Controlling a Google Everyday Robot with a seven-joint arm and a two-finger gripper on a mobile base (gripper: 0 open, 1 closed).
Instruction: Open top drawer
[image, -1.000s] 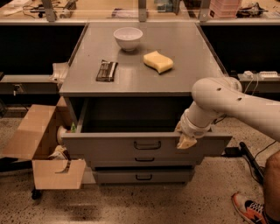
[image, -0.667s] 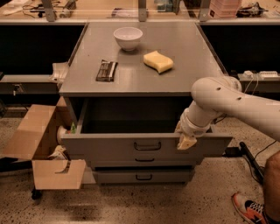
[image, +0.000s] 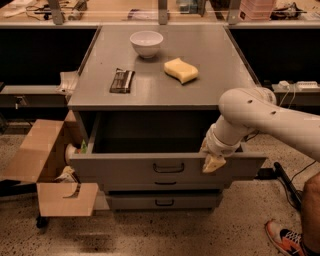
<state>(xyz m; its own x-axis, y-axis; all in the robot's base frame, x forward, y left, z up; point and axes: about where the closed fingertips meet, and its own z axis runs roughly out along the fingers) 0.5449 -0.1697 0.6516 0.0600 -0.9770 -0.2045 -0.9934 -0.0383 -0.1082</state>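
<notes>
The top drawer (image: 125, 169) stands pulled out from under the desk (image: 215, 80), its dark interior exposed. The gripper (image: 212, 161) sits against the drawer front's upper edge, at 3 o'clock from the loop handle (image: 168, 168). It is open. On the desk, a white bowl (image: 146, 43) lies at 11 o'clock from a yellow sponge (image: 181, 70).

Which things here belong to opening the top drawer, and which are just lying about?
Job: top drawer, pulled out; tool at its front's right upper edge.
Lying about: white bowl, yellow sponge, dark packet, cardboard box.
</notes>
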